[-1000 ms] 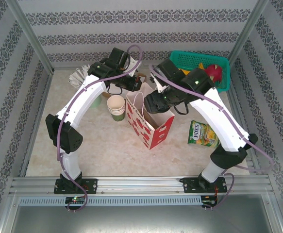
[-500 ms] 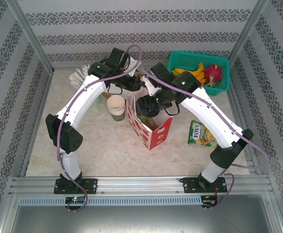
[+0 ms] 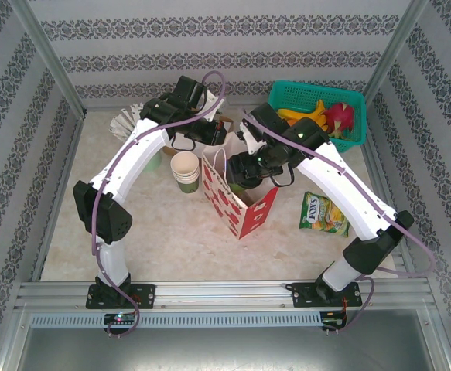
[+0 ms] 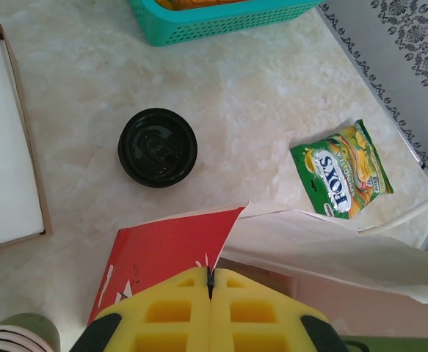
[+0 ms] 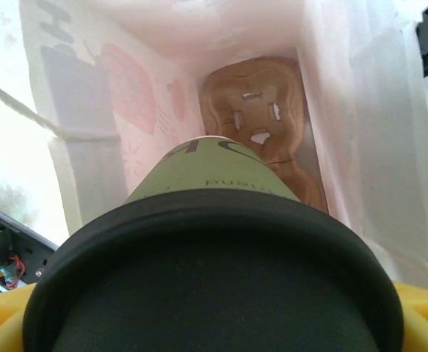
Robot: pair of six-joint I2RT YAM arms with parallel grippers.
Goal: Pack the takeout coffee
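The right hand [image 3: 250, 168] grasps a coffee cup [image 5: 214, 191] with a black lid [image 5: 214, 279]. The cup points down into the open paper bag [image 3: 240, 209], where a brown cardboard carrier [image 5: 261, 117] lies at the bottom. The left hand [image 4: 210, 275] is clenched on the bag's rim. A second lidded cup [image 4: 157, 147] stands apart on the cream marbled tabletop [image 4: 258, 95]. Patterned wallpaper [image 3: 225, 58] lines the walls. A green packet [image 4: 342, 170] reads "FOX'S". A teal basket [image 4: 221, 15], a flat white box [image 4: 4, 139] and stacked open cups [image 3: 185, 170] sit around.
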